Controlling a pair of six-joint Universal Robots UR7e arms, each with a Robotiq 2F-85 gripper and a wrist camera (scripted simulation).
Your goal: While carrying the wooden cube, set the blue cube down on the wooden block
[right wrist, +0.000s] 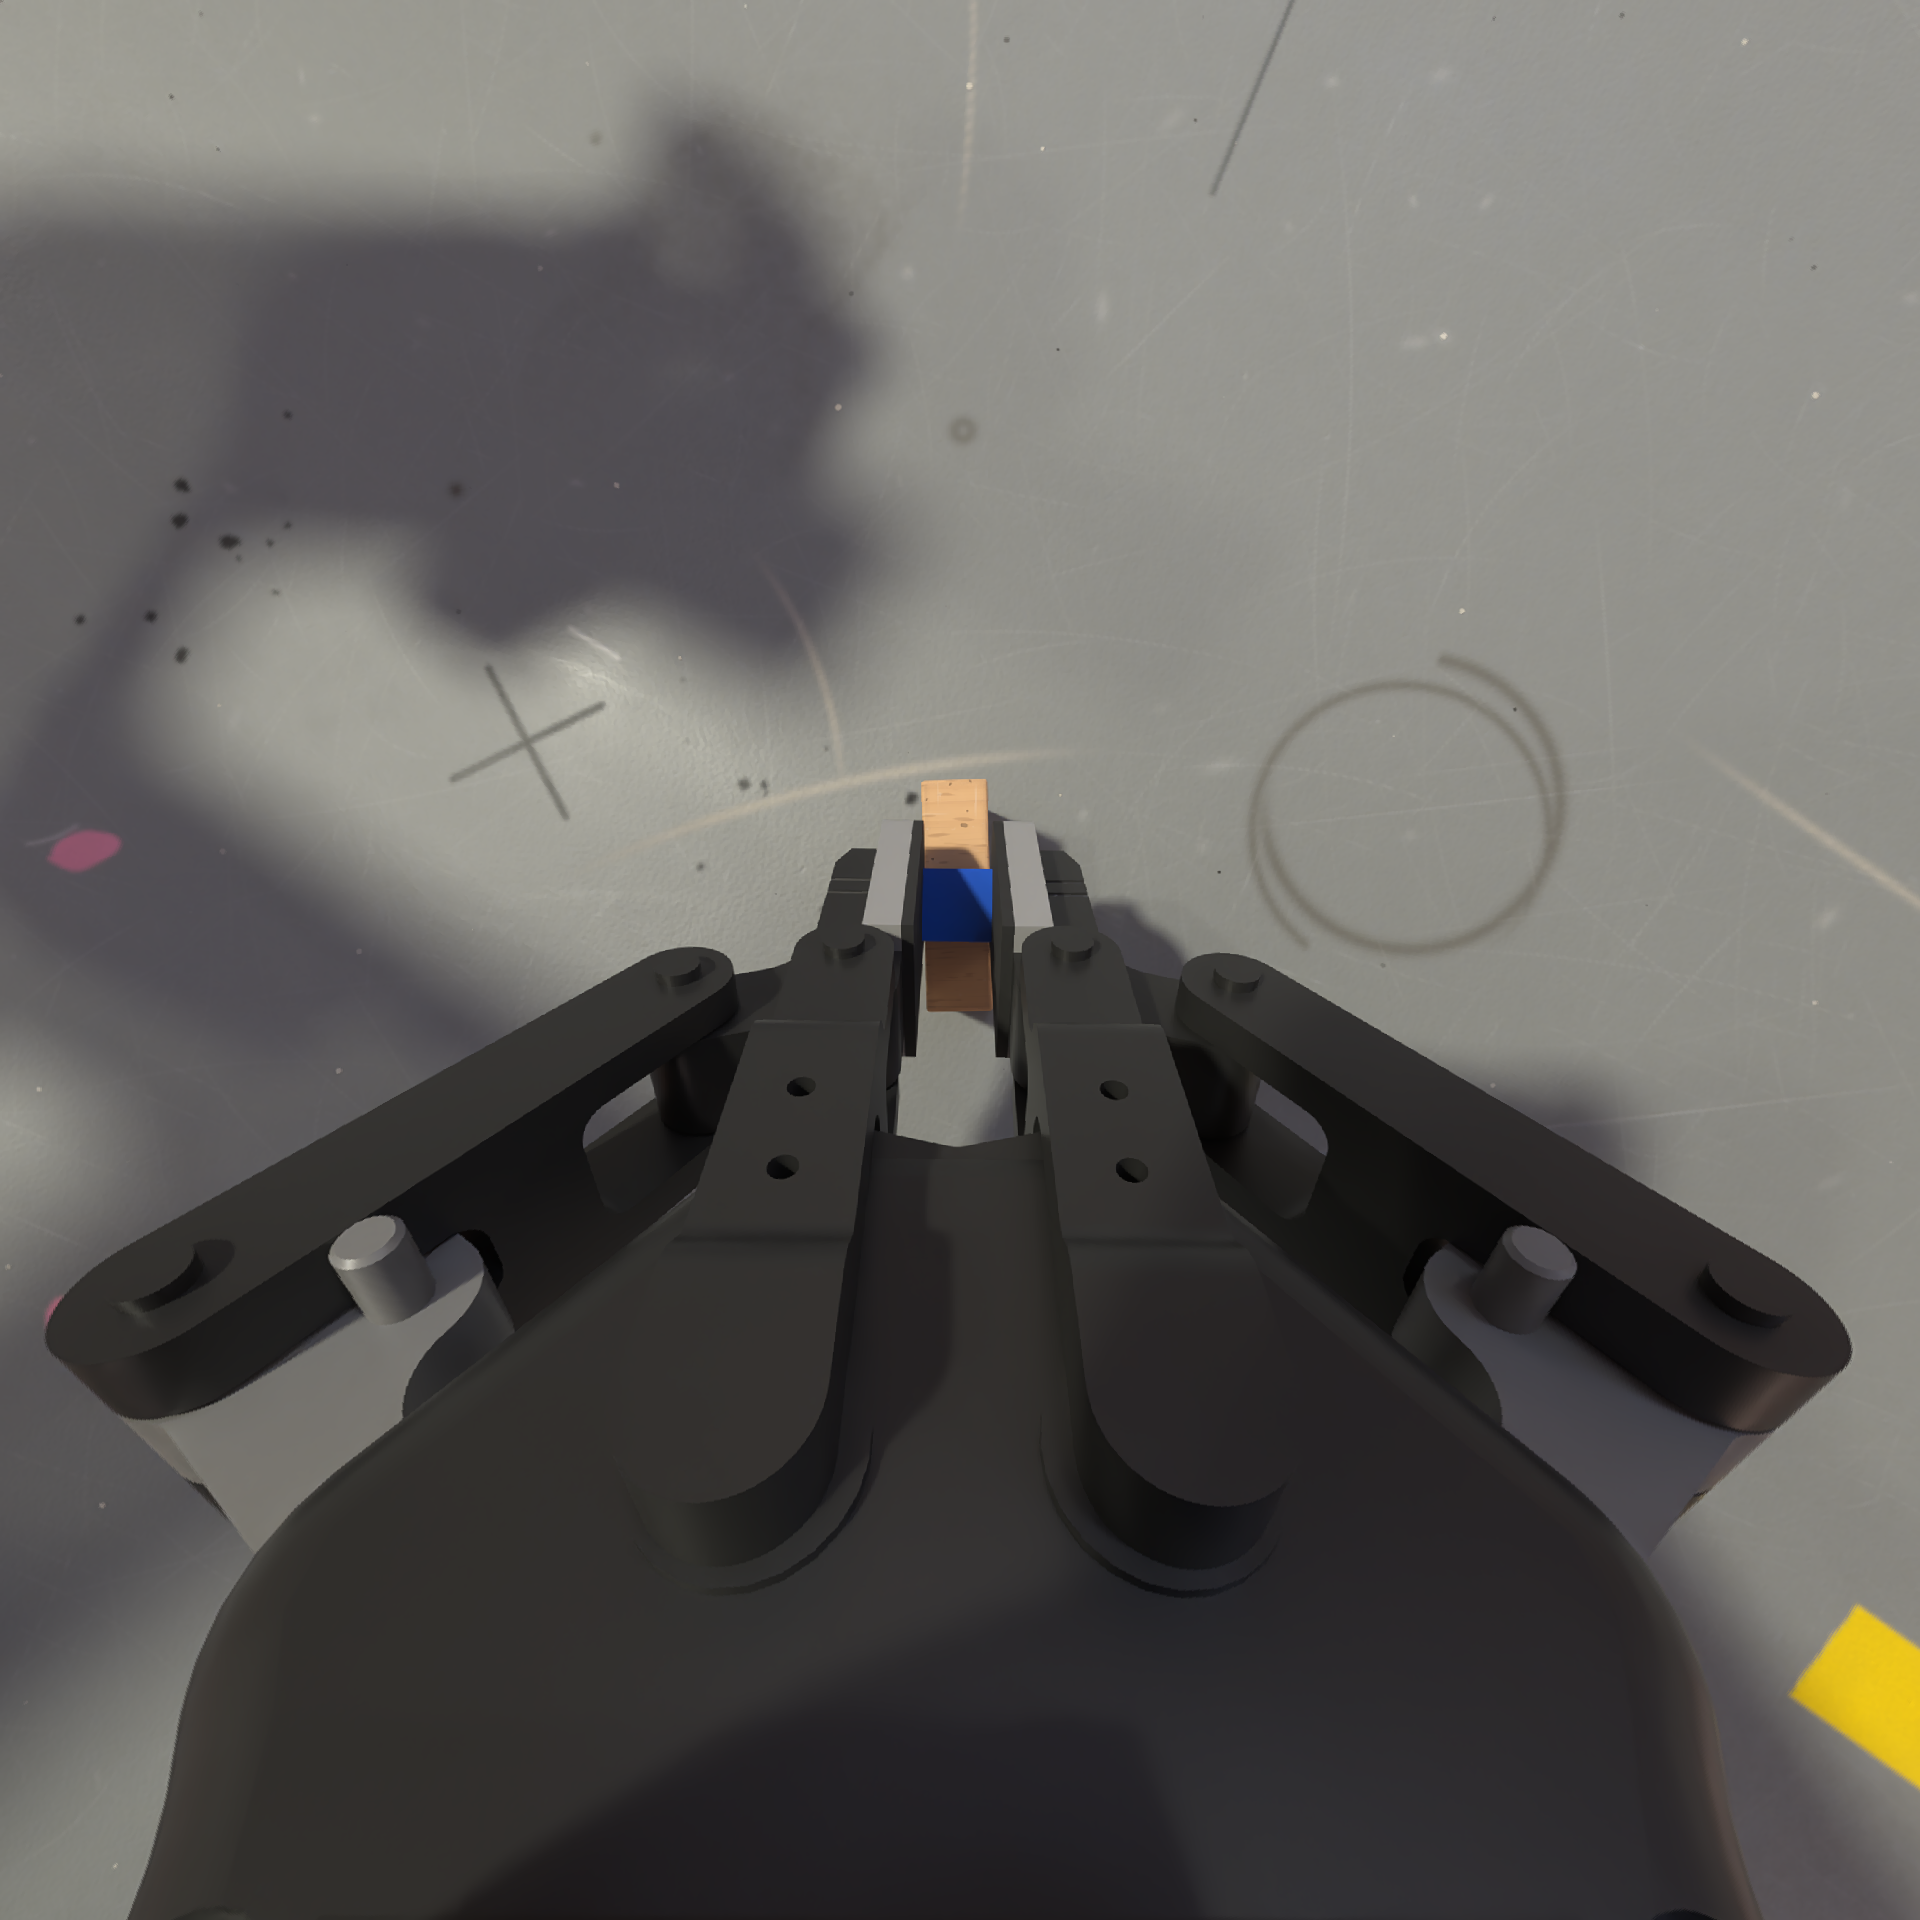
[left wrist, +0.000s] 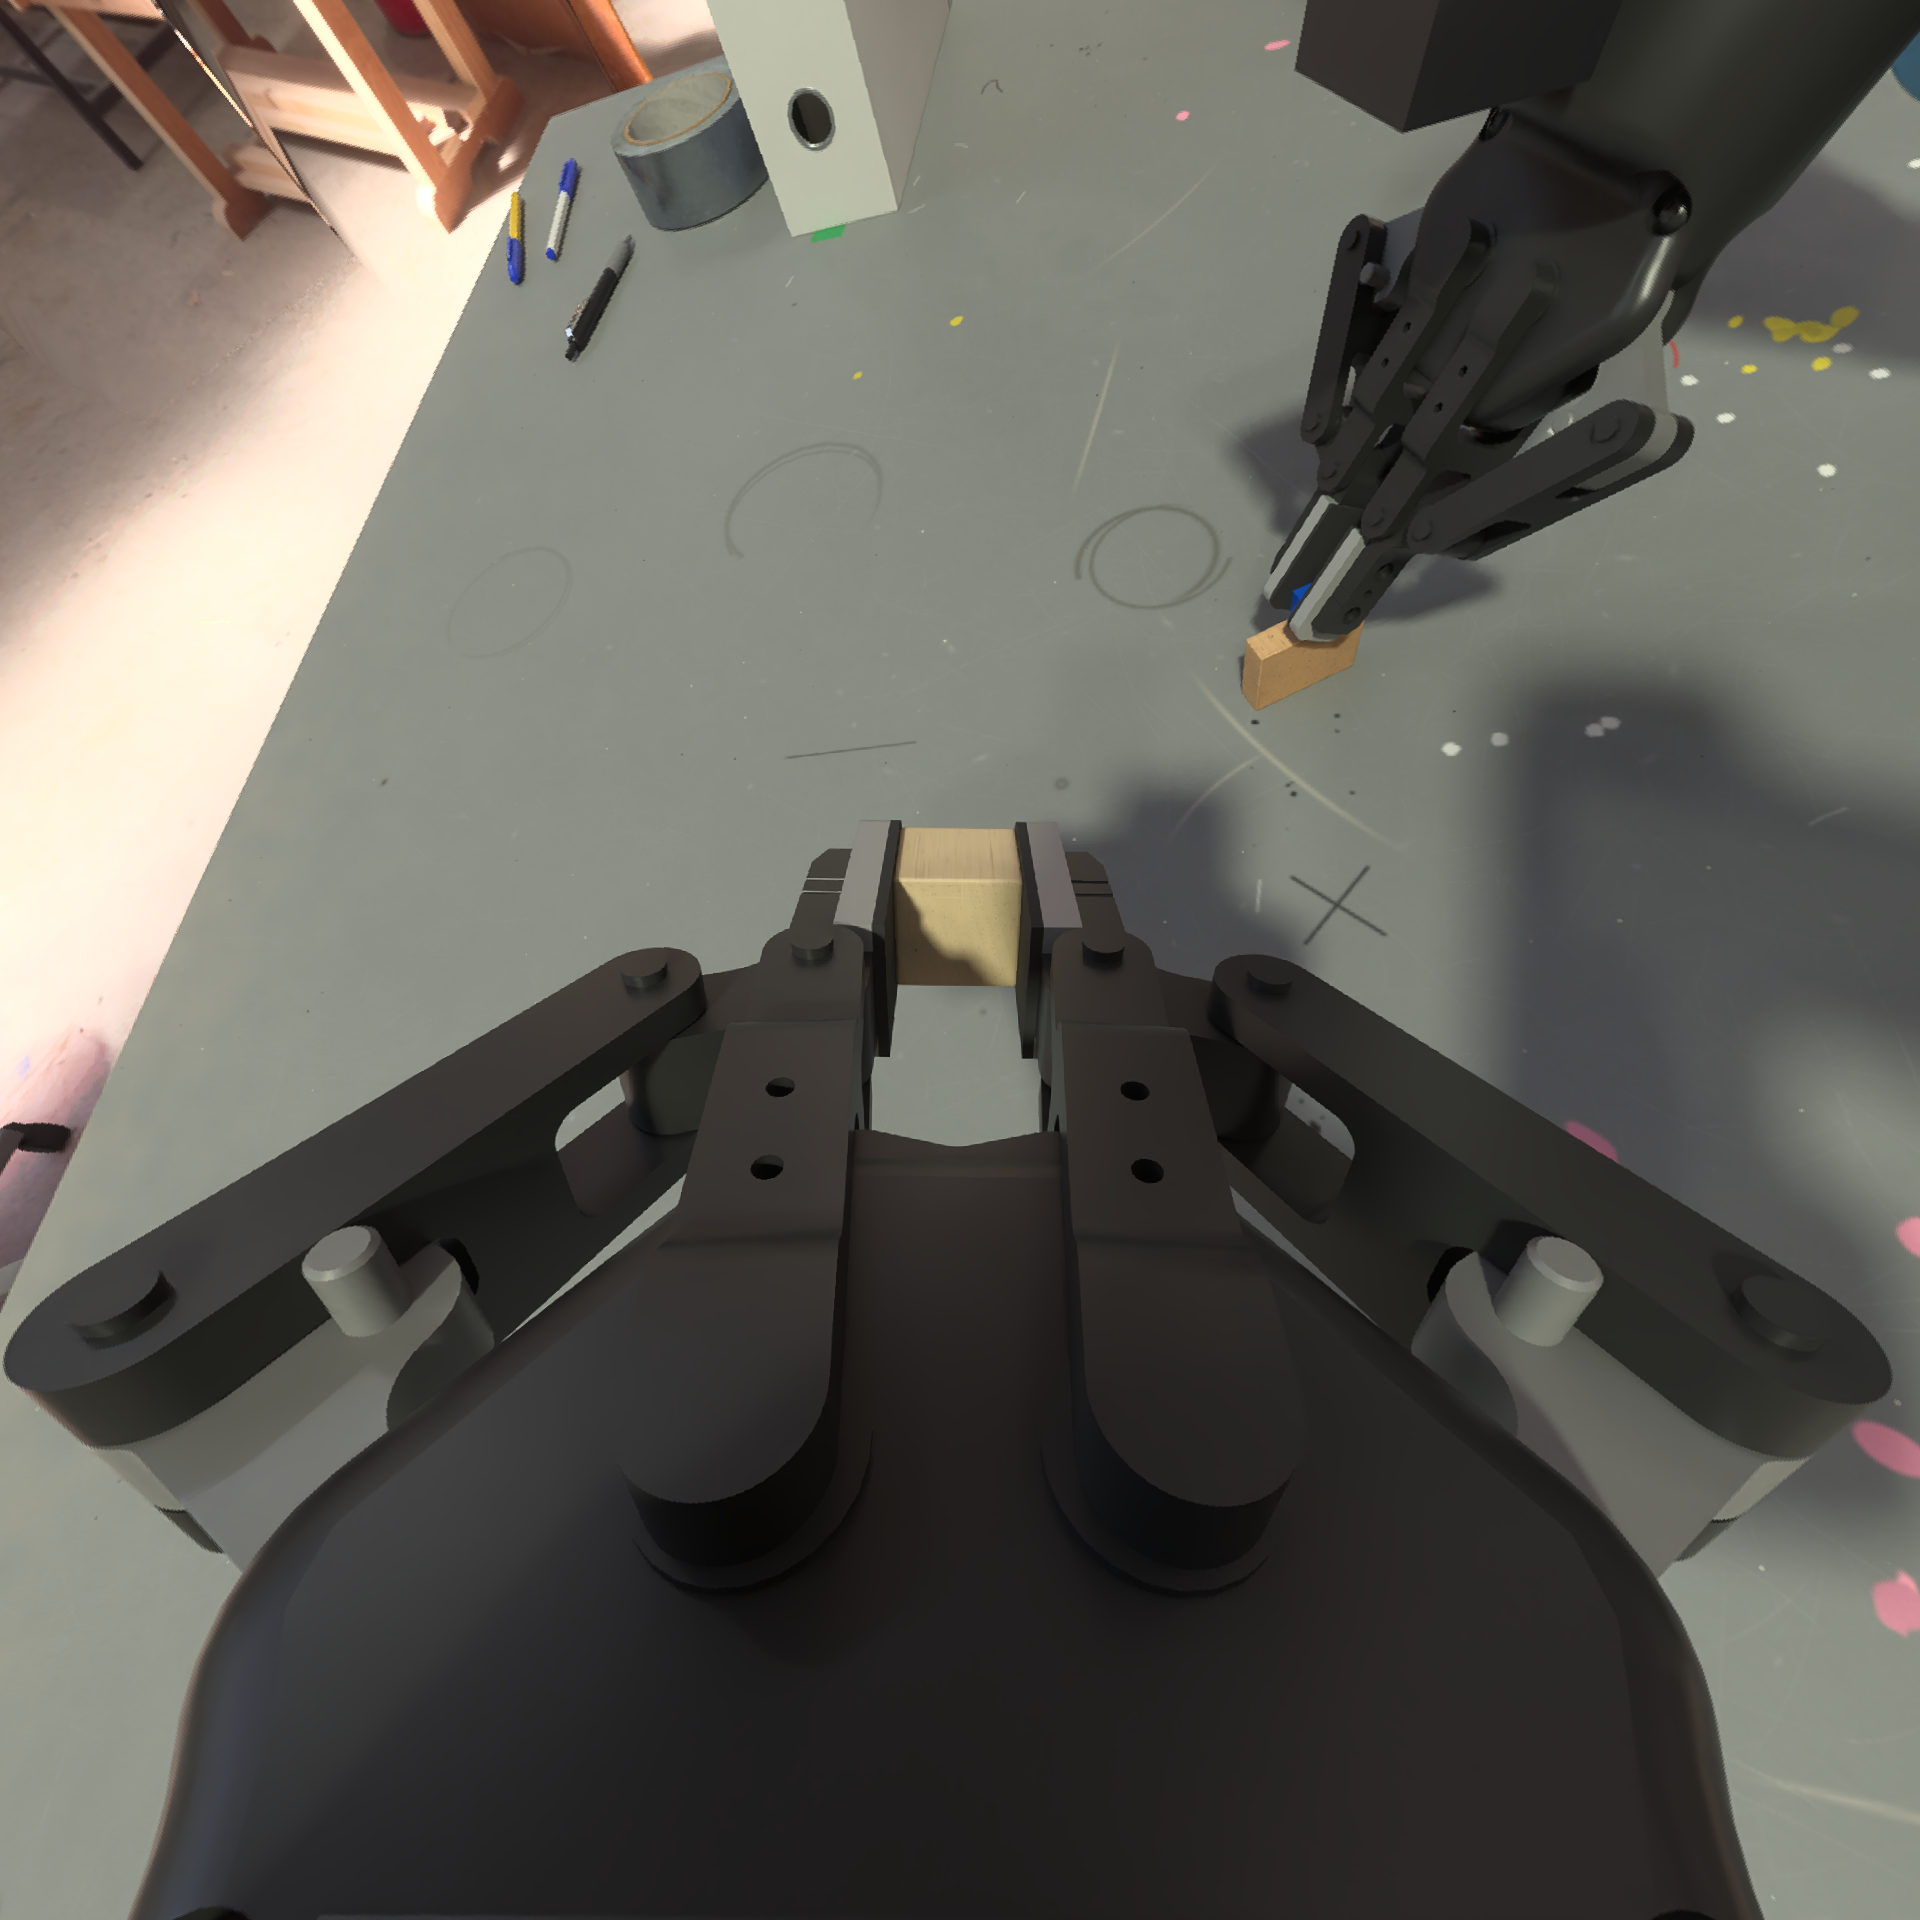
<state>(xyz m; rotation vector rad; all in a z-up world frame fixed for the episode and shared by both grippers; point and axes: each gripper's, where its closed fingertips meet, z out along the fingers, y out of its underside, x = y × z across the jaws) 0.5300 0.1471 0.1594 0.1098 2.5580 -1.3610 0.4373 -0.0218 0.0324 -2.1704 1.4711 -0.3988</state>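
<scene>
My left gripper (left wrist: 956, 883) is shut on a pale wooden cube (left wrist: 954, 916) and holds it above the grey table. My right gripper (right wrist: 957, 873) is shut on a small blue cube (right wrist: 957, 904), directly over a narrow orange-brown wooden block (right wrist: 954, 821) that lies on the table. In the left wrist view the right gripper (left wrist: 1311, 603) points down at the wooden block (left wrist: 1294, 667) at the right, with a sliver of the blue cube (left wrist: 1299, 595) between its fingers. I cannot tell whether the blue cube touches the block.
At the table's far left edge lie three markers (left wrist: 597, 296), a roll of grey tape (left wrist: 688, 145) and a white box with a round hole (left wrist: 831, 114). Wooden furniture (left wrist: 343, 94) stands beyond the edge. A yellow patch (right wrist: 1865, 1699) marks the table near the right gripper.
</scene>
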